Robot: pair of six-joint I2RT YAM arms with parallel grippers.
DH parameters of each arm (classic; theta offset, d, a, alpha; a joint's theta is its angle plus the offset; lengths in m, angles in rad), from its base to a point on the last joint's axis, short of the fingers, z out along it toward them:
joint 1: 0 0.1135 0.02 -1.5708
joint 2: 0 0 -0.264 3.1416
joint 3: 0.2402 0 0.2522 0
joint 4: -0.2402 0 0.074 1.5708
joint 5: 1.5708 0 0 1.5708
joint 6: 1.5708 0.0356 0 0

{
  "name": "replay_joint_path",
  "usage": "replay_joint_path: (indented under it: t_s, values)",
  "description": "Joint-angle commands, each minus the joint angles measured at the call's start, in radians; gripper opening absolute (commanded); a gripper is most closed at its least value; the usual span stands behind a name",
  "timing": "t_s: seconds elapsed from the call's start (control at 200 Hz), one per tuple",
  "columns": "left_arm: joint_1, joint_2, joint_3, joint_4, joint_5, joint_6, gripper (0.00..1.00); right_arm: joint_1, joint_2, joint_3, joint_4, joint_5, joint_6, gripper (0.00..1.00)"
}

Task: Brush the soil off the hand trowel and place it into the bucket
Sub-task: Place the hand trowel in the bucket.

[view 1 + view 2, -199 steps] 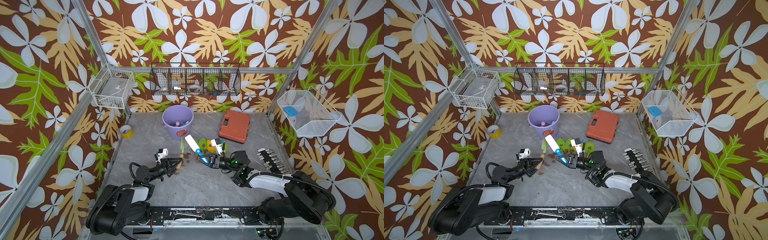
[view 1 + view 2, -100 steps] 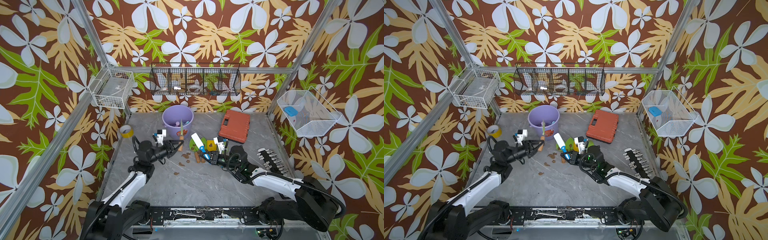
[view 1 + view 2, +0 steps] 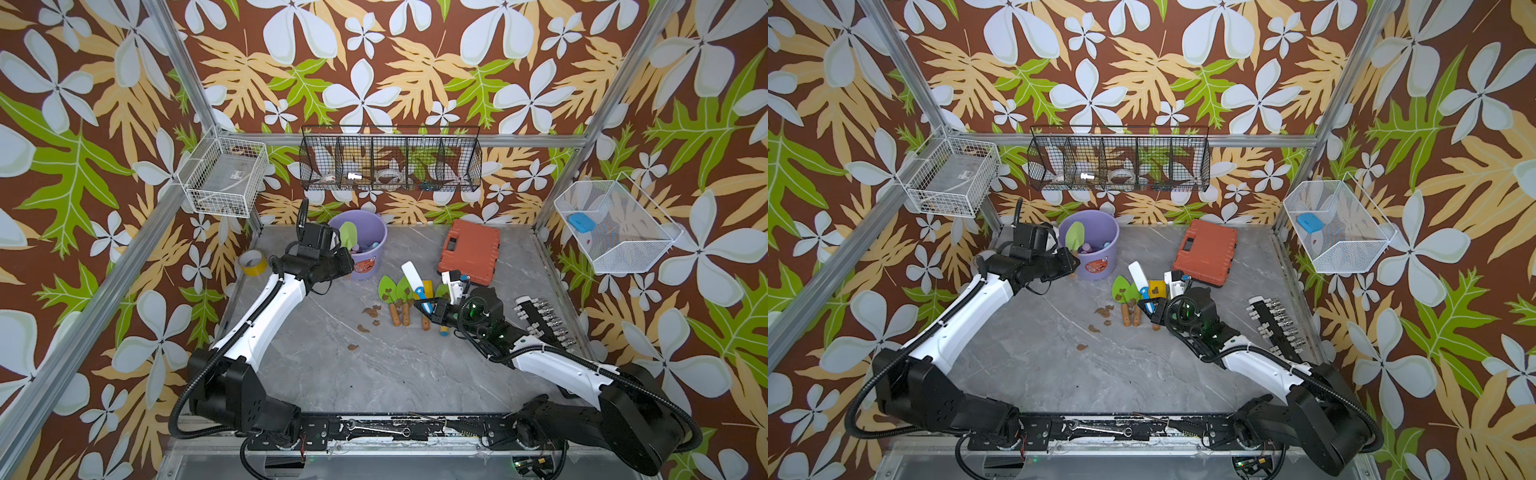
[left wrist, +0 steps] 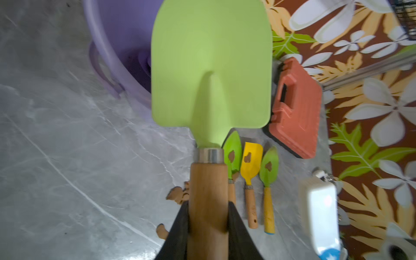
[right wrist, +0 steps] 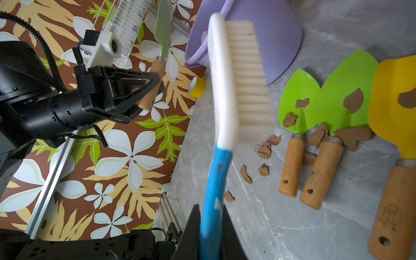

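Both top views, grey marbled table (image 3: pixel 374 374), scattered soil (image 3: pixel 363 328), floral walls (image 3: pixel 361 95).

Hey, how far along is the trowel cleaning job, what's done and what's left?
Done: the pale green trowel shows a clean blade. In hand: the left gripper has its jaws shut on the wooden handle beside the bucket, not yet released; the right gripper holds the brush. Left: drop it in, then three green trowels and a yellow trowel on the table carry brown soil clumps.
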Motion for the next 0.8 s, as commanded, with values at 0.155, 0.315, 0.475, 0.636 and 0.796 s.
replay_joint_path:
  t_s: [0.155, 0.315, 0.475, 0.636, 0.796]
  values:
    - [0.000, 0.185, 0.228, -0.120, -0.160, 0.080, 0.00, -0.003, 0.029, 0.011, 0.086, -0.051, -0.002, 0.00]
    - [0.000, 0.319, 0.407, -0.208, -0.184, 0.090, 0.11, -0.001, 0.031, 0.014, 0.078, -0.058, -0.009, 0.00]
    - [-0.001, 0.393, 0.518, -0.255, -0.190, 0.087, 0.38, -0.001, 0.031, 0.025, 0.066, -0.062, -0.011, 0.00]
    - [0.000, 0.394, 0.550, -0.265, -0.201, 0.086, 0.54, -0.001, 0.052, 0.072, 0.018, -0.079, -0.033, 0.00]
    - [-0.018, 0.248, 0.431, -0.196, -0.214, 0.091, 0.54, 0.000, 0.053, 0.106, -0.027, -0.098, -0.057, 0.00]
